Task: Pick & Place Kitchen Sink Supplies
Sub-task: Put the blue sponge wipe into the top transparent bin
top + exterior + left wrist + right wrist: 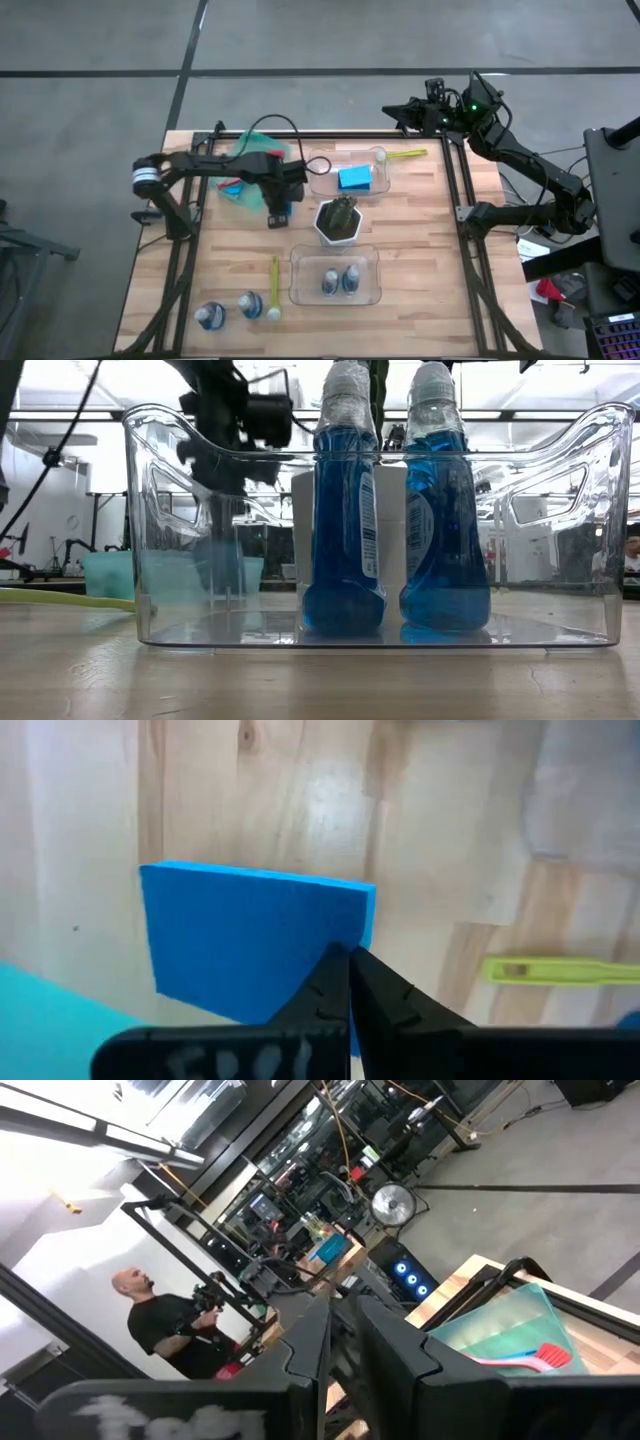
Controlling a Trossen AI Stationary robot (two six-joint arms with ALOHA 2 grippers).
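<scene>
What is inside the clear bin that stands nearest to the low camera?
Inside the clear bin stand two bottles of blue liquid side by side, upright. Behind it shows the white pot, mostly covered by the bottles. The rest of the bin holds nothing visible.

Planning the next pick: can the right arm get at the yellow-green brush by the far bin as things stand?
Probably yes. The right claw hangs just beyond the table's far edge, close to the yellow-green brush, with nothing between them. The left arm is on the other side of the far bin.
</scene>
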